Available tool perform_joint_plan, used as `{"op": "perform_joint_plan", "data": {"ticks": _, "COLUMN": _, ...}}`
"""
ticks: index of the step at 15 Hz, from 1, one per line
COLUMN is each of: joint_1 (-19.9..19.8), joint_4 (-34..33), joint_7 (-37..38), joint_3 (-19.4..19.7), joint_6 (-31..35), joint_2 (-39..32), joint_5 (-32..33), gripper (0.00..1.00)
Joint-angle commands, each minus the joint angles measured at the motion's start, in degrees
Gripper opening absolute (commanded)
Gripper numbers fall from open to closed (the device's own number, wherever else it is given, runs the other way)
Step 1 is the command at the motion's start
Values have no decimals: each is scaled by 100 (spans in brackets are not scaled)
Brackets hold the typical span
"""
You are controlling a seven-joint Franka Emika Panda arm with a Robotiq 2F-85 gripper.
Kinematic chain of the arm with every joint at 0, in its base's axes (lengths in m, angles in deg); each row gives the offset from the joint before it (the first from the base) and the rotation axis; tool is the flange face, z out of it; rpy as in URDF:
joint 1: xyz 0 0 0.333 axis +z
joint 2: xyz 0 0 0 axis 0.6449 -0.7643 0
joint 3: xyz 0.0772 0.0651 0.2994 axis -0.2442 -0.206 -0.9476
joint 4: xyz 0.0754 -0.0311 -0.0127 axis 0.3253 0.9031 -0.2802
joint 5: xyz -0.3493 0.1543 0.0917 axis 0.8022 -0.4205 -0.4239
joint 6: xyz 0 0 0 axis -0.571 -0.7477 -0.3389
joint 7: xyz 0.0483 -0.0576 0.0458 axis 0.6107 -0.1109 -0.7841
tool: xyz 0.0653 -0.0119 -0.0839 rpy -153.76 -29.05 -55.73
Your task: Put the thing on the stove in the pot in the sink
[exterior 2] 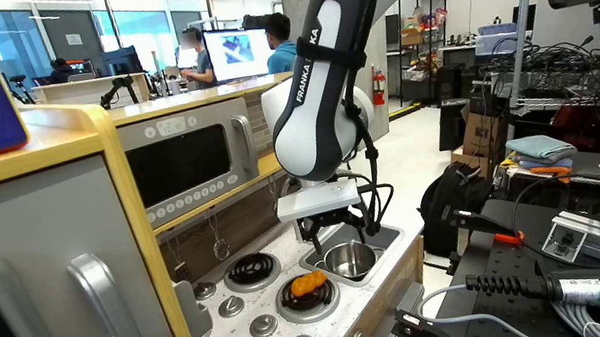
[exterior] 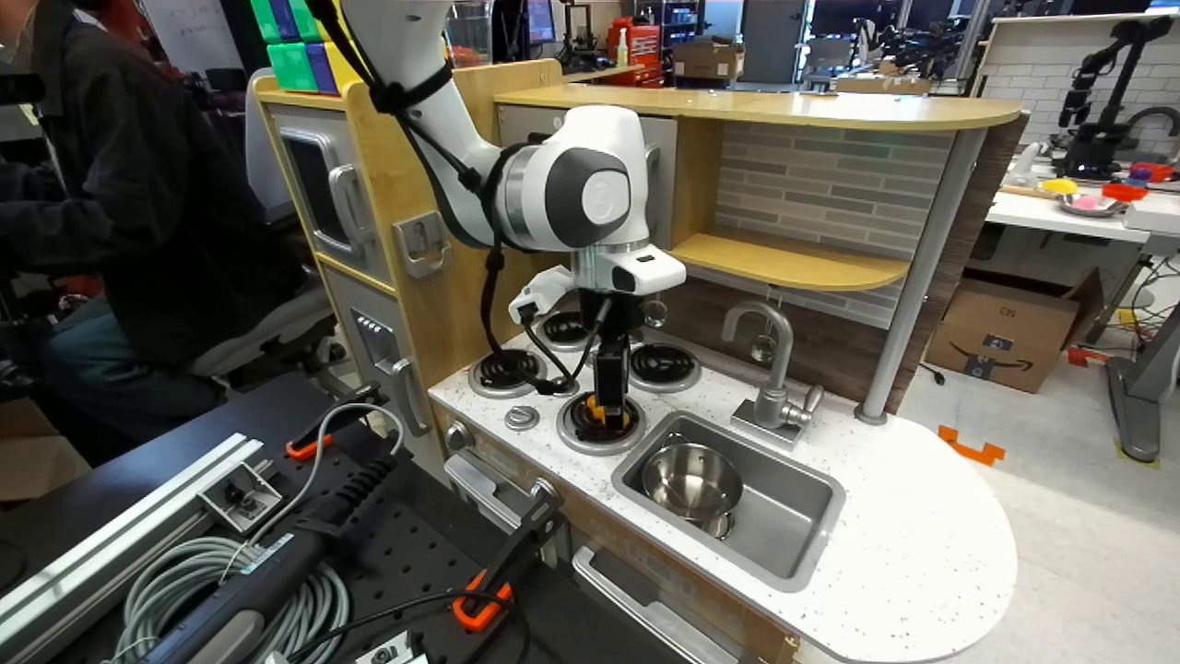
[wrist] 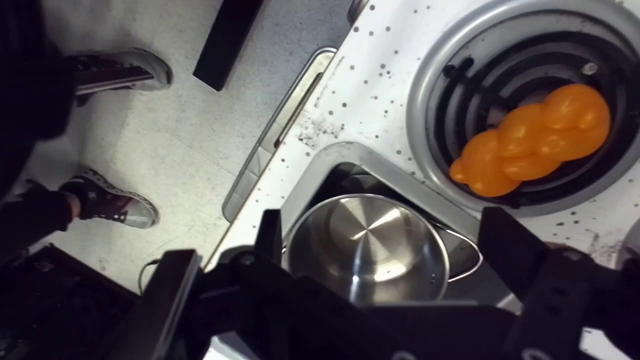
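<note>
Orange thing (wrist: 532, 142) on burner (wrist: 520, 65), pot (wrist: 367, 240) in sink (wrist: 400, 181) empty. Fingers (wrist: 507, 245) spread, holding nothing. Pick and place look pending.

The item (wrist: 527, 142) is lying on the burner (wrist: 460, 112). In both exterior views, the sink (exterior: 784, 507), containing the pot (wrist: 360, 245), is extending rightward. I am suspending my gripper (wrist: 382, 220) higher than the pot.
</note>
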Motion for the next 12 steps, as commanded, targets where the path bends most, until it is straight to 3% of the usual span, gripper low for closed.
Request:
{"op": "perform_joint_plan", "data": {"ticks": 1, "joint_1": 337, "joint_4": -226, "joint_7": 1012, "joint_3": 182, "joint_6": -566, "joint_2": -166, "joint_5": -275, "gripper": 100}}
{"op": "perform_joint_plan", "data": {"ticks": 6, "joint_1": 119, "joint_4": -466, "joint_7": 1958, "joint_3": -245, "joint_6": -1672, "joint_2": -213, "joint_5": -794, "gripper": 100}}
{"op": "perform_joint_plan", "data": {"ticks": 7, "joint_1": 184, "joint_4": -189, "joint_7": 1757, "joint_3": -138, "joint_6": -1245, "joint_2": -66, "joint_5": -488, "gripper": 100}}
{"op": "perform_joint_plan", "data": {"ticks": 10, "joint_1": 179, "joint_4": -207, "joint_7": 1782, "joint_3": -168, "joint_6": -1299, "joint_2": -82, "joint_5": -484, "gripper": 100}}
{"op": "perform_joint_plan", "data": {"ticks": 12, "joint_1": 244, "joint_4": -261, "joint_7": 1897, "joint_3": -100, "joint_6": -923, "joint_2": -197, "joint_5": -420, "gripper": 100}}
